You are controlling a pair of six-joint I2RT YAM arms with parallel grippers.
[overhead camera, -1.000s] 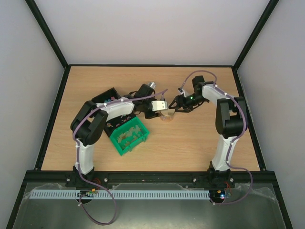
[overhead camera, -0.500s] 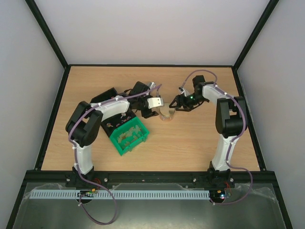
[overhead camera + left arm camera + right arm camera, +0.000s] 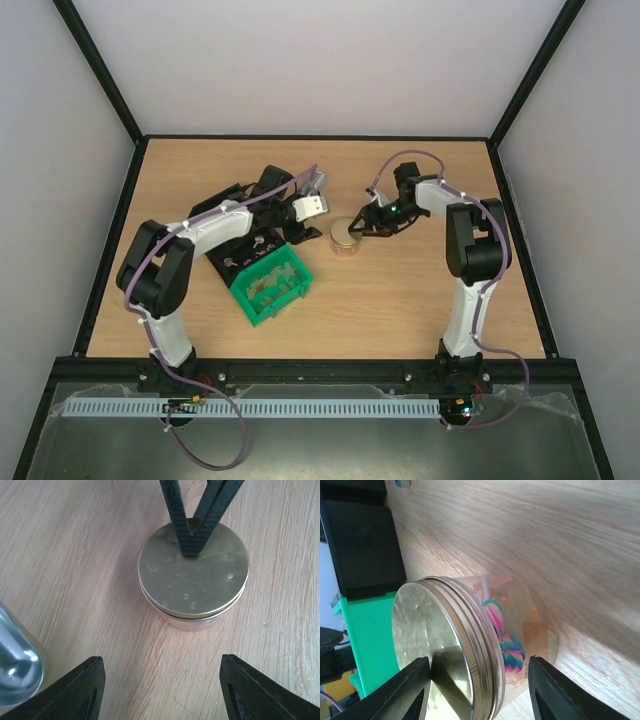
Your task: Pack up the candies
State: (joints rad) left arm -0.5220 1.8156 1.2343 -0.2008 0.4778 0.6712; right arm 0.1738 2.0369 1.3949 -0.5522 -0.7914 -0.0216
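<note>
A clear jar (image 3: 345, 239) with a gold metal lid (image 3: 194, 575) stands on the table, and swirled pink, blue and green candies (image 3: 509, 641) show through its wall. More pale candies (image 3: 265, 288) lie in the green basket (image 3: 297, 290). My left gripper (image 3: 162, 690) is open a short way left of the jar, with nothing between its fingers. My right gripper (image 3: 480, 690) is open at the jar's right. One of its fingers (image 3: 192, 535) hangs over the lid and the other sits beside the jar's wall.
A black tray (image 3: 232, 205) lies behind the basket, partly under my left arm. A shiny metal scoop (image 3: 15, 662) sits just behind my left gripper. Bare wood stretches in front of and right of the jar.
My left gripper has opened and pulled back to the left, away from the jar. The gold lid now sits on the jar. My right gripper has moved in over it.
</note>
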